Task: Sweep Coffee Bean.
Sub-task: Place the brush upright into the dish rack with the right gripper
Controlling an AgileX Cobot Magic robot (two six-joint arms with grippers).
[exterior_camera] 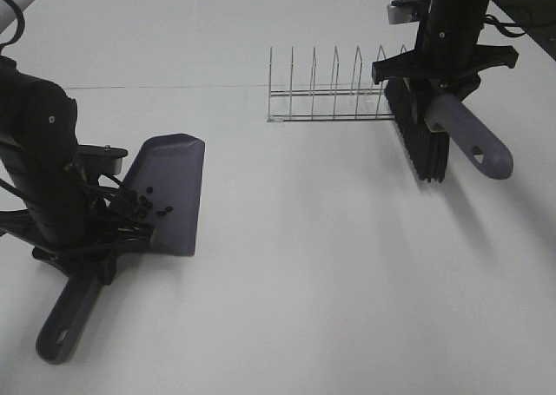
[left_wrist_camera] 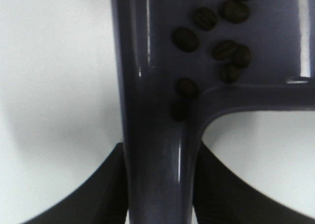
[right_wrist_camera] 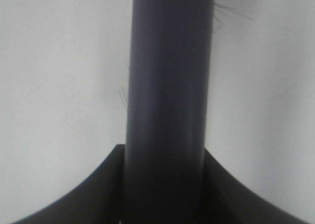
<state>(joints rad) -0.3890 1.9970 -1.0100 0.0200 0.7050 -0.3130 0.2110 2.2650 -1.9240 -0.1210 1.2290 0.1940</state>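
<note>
Status: coffee beans (left_wrist_camera: 225, 50) lie in dustpan (exterior_camera: 174, 182)
Grip: left fingers (left_wrist_camera: 98, 199) clamp dustpan handle; right fingers (right_wrist_camera: 93, 194) clamp brush (exterior_camera: 424, 148) handle beside wire rack (exterior_camera: 321, 116)

The bench (exterior_camera: 330, 291) is a plain white, matte surface that fills the exterior view. A wire rack (exterior_camera: 334, 95) of thin bright metal stands upright on it at 1 o'clock from centre. The rack has a low rectangular base frame and a single row of evenly spaced, pointed upright dividers. A thin dark seam (exterior_camera: 174, 88) runs across the bench from 10 o'clock to the rack. A dark cable (exterior_camera: 521, 26) shows at 2 o'clock, near the far edge.
</note>
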